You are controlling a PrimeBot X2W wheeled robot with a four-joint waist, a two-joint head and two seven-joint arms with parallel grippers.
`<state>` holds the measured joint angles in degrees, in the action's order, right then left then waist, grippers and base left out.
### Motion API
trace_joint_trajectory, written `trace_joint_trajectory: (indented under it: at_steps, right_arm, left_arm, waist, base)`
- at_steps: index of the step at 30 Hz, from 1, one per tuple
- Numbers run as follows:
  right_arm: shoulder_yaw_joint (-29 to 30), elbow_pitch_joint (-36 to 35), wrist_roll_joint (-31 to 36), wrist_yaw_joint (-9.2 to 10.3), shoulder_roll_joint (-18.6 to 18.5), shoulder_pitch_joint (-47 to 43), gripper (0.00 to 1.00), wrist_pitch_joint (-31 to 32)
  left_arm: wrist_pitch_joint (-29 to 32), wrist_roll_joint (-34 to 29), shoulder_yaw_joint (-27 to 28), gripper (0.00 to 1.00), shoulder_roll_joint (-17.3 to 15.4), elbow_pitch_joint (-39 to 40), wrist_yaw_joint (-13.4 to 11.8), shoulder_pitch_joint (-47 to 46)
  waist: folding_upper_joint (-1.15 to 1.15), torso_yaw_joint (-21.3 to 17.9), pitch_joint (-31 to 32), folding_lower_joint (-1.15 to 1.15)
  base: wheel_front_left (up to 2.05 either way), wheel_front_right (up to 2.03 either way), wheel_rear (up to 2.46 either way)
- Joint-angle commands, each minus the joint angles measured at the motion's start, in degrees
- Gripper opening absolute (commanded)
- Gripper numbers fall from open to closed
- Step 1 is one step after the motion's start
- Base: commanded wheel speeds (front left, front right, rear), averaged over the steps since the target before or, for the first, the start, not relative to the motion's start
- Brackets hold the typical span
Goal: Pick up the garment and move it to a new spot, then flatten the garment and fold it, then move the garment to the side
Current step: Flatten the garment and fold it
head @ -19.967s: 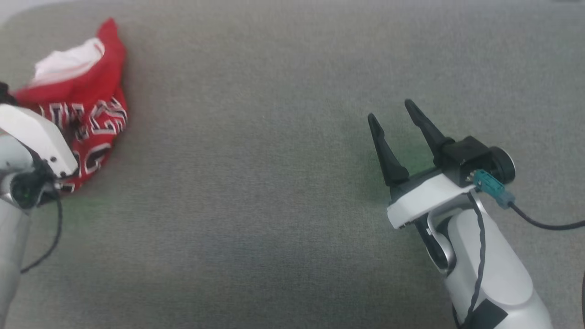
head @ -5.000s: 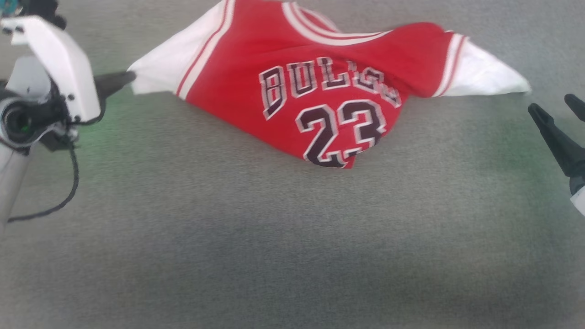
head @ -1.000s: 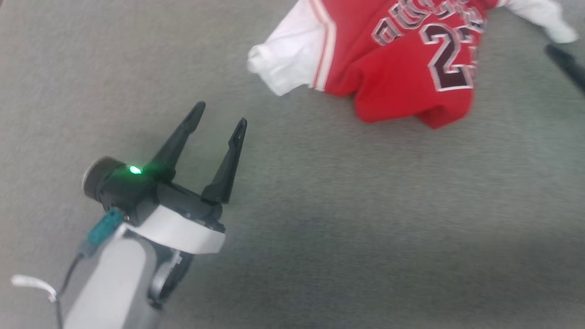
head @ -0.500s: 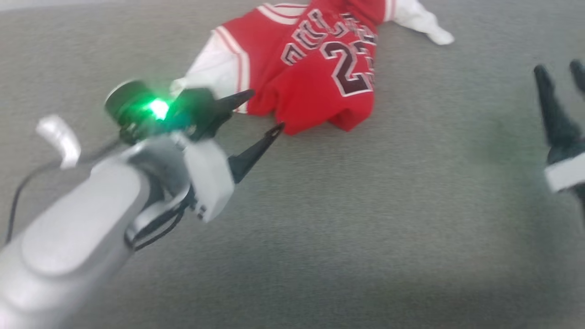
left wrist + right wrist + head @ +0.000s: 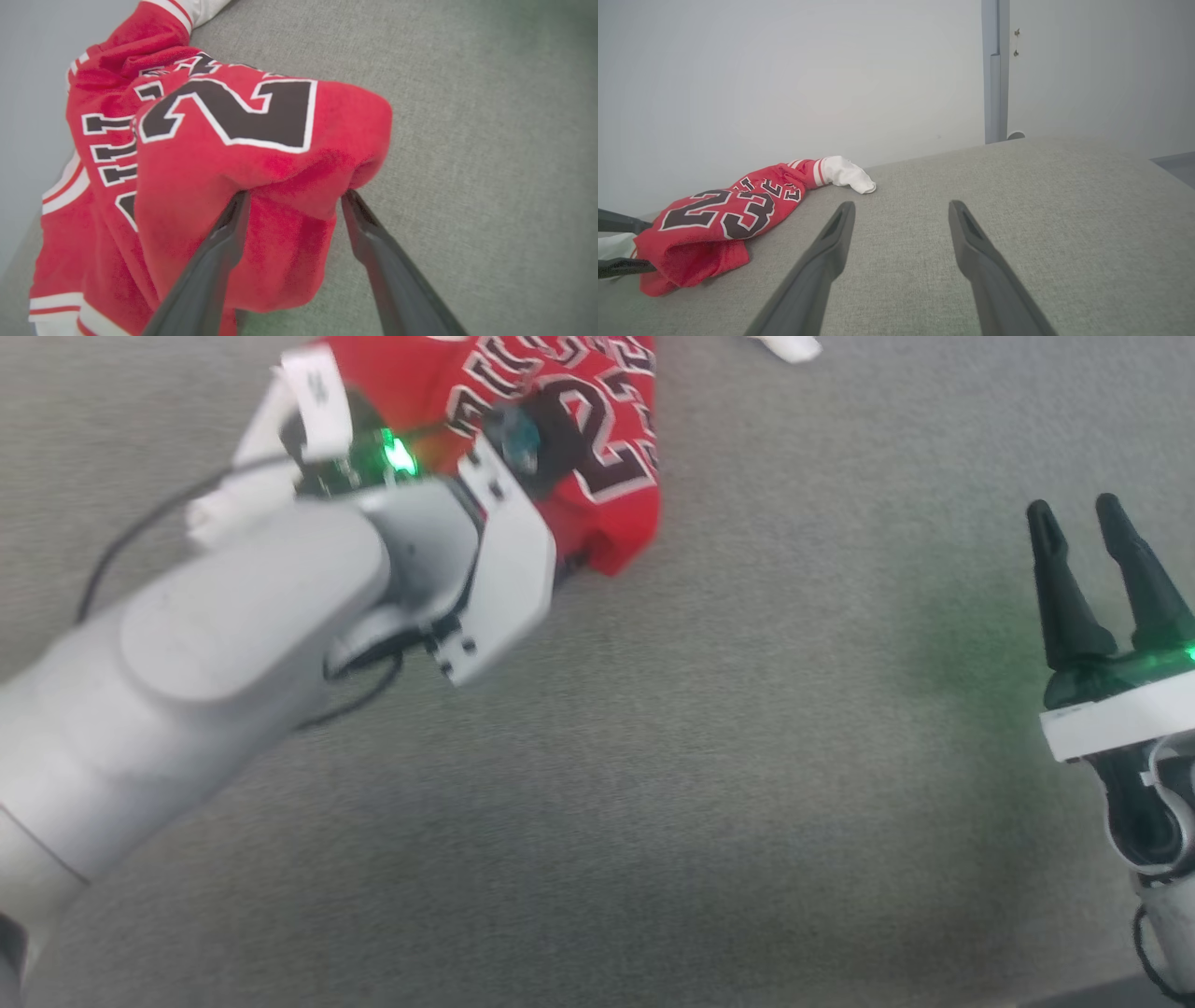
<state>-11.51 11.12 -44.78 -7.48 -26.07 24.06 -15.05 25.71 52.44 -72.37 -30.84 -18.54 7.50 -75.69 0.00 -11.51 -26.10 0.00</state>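
Though crumpled, the garment [image 5: 224, 154] stretches away from the left hand [image 5: 295, 193].

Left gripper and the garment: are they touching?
Touching. In the left wrist view the left gripper straddles a bunched fold of the garment, both fingertips pressed into cloth.

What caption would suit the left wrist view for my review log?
Open left tool straddling a bunched fold of the red garment on a grey fabric surface.
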Motion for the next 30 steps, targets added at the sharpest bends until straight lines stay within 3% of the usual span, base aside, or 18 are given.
trace_joint_trajectory:
  at_steps: [1,9,10,11,12,20,30]
  right_arm:
    - [-0.3,-0.2,-0.1,-0.02,0.6,0.8,1.0,-0.1]
    - [-0.5,0.3,-0.4,-0.02,2.6,1.3,1.0,-0.1]
    - [-0.5,0.3,-0.4,-0.02,2.8,1.4,1.0,-0.1]
    - [-0.4,0.3,-0.3,-0.02,2.9,1.5,1.0,-0.1]
    - [-0.3,0.4,-0.2,-0.02,2.9,1.7,1.0,-0.1]
    - [0.2,0.3,0.3,-0.02,1.2,0.8,1.0,-0.2]
    - [0.7,0.0,0.0,-0.02,-1.0,-0.9,1.0,1.0]
  left_arm:
    - [0.4,0.0,-0.5,1.0,0.0,-1.2,-0.1,-0.5]
    - [3.0,-5.6,-1.3,1.0,0.0,-8.2,-0.1,0.8]
    - [3.2,-5.9,-1.4,0.65,-0.2,-8.6,-0.1,1.6]
    - [2.8,-5.9,-1.6,0.23,-0.4,-8.6,-0.1,2.4]
    - [2.3,-5.1,-1.7,0.0,-0.8,-8.8,-0.1,3.0]
    - [-2.0,-1.7,-1.3,0.0,-3.5,1.5,0.1,3.9]
    - [-3.8,2.6,-1.0,0.0,-12.3,21.1,0.0,10.3]
  waist:
    - [0.0,-2.0,-1.7,0.0]
    - [0.0,-4.8,-4.3,0.0]
    - [0.0,-5.0,-4.4,0.0]
    - [0.0,-5.0,-4.5,0.0]
    - [0.0,-5.0,-4.6,0.0]
    - [0.0,-1.5,-2.2,0.0]
    - [0.0,3.6,1.7,0.0]
  base:
    - [0.0,0.0,0.0]
    - [0.0,0.0,0.0]
    - [0.0,0.0,0.0]
    - [0.0,0.0,0.0]
    - [0.0,0.0,0.0]
    - [0.0,0.0,0.0]
    - [0.0,0.0,0.0]
